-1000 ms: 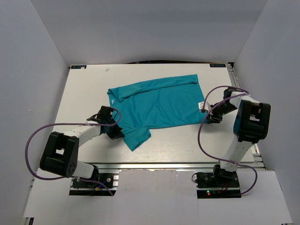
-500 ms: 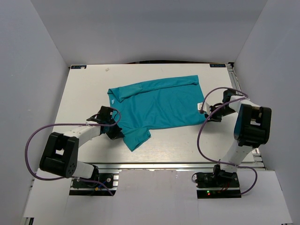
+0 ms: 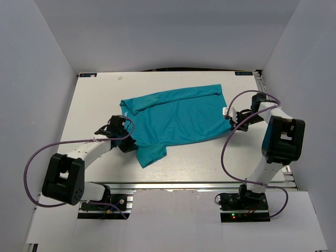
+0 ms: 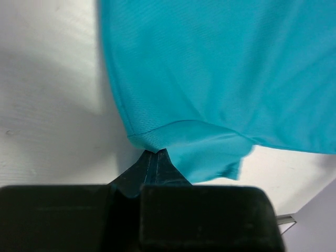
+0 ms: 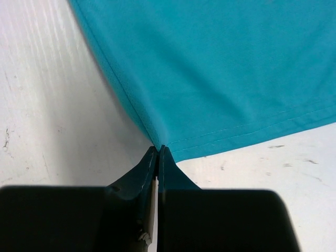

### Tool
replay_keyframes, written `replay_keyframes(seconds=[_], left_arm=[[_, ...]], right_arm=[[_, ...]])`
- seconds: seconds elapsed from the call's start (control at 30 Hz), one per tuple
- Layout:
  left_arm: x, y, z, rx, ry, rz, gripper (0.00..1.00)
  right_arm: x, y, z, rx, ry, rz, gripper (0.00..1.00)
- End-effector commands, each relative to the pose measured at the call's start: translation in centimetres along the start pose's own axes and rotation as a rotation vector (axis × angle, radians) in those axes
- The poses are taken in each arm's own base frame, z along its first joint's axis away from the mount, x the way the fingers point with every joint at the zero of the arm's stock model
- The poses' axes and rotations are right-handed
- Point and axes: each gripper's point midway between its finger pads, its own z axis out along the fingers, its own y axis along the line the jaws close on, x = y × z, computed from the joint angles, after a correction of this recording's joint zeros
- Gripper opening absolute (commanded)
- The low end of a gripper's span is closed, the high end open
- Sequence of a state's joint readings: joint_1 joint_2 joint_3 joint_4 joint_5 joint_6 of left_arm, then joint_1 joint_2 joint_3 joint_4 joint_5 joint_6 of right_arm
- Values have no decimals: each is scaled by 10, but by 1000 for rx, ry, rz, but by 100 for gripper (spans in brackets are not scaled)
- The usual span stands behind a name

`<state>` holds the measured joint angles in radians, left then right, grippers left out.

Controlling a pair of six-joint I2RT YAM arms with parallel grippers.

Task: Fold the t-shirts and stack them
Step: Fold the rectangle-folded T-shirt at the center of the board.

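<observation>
T-shirt (image 3: pixel 178 115) on white table (image 3: pixel 94 100) amid grey walls (image 3: pixel 157 37); left pincer (image 4: pixel 156 153) and right pincer (image 5: pixel 158 149) tight on it

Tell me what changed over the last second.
The right gripper moved toward the far side and closed on the near right corner of the t-shirt. The left gripper, shut on the near left edge, shifted slightly farther too, dragging that edge along. The rest of the garment stayed spread on the table.
</observation>
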<state>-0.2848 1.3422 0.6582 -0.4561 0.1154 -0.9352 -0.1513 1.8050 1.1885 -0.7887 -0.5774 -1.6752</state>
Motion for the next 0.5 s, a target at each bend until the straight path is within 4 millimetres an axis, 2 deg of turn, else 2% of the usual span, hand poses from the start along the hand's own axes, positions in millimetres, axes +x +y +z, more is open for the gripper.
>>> replay_keyframes(seconds=[0.0, 0.23, 0.47], left_arm=[[-21, -32, -22, 97, -79, 26, 0], [-36, -56, -44, 166, -129, 43, 0], [-52, -76, -67, 211, -190, 63, 0]], right_arm=[[-27, -9, -21, 40, -78, 22, 0], [-48, -26, -38, 95, -151, 51, 0], [-64, -54, -61, 168, -207, 73, 0]])
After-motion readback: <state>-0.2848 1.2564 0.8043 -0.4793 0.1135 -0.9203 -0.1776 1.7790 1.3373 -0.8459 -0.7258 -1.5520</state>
